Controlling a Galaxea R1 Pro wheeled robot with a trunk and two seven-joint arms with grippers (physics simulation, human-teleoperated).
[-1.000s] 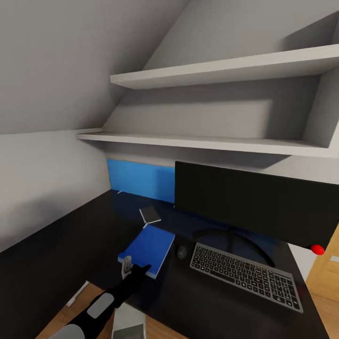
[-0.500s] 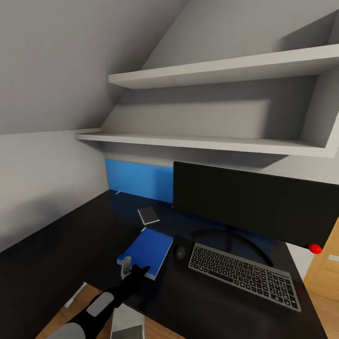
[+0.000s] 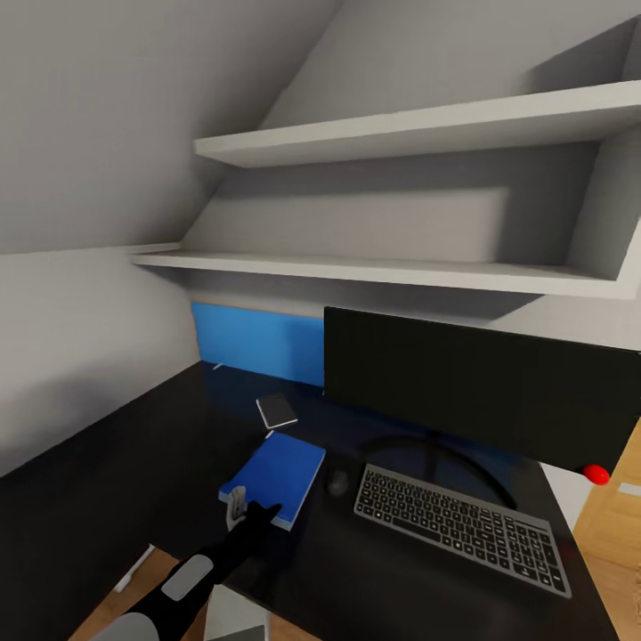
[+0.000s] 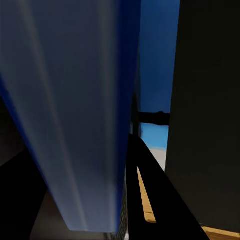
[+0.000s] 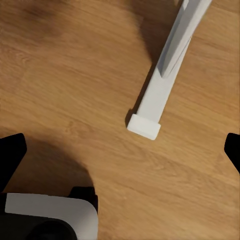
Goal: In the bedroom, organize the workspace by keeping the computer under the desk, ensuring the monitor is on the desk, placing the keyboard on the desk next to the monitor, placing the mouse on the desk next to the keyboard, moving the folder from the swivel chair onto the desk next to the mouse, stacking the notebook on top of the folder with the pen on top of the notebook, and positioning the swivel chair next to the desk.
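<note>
A blue folder (image 3: 278, 470) lies flat on the black desk (image 3: 116, 481), just left of the dark mouse (image 3: 338, 482). My left gripper (image 3: 246, 510) is at the folder's near corner and looks shut on it. In the left wrist view the folder (image 4: 75, 110) fills the left half of the picture from very close. A small dark notebook (image 3: 277, 410) lies behind the folder. The keyboard (image 3: 461, 525) sits in front of the black monitor (image 3: 481, 383). My right gripper (image 5: 120, 152) hangs open over the wooden floor (image 5: 70, 70), holding nothing.
Two white shelves (image 3: 401, 267) hang above the desk under a sloping ceiling. A blue panel (image 3: 254, 343) stands at the desk's back. A grey box (image 3: 233, 616) shows below the desk's front edge. A wooden door (image 3: 614, 525) is at right. A white leg (image 5: 160, 90) rests on the floor.
The head view has shifted a little, so everything sits slightly further left. My left gripper stays at the folder's near corner, and the folder's far edge has come down a little.
</note>
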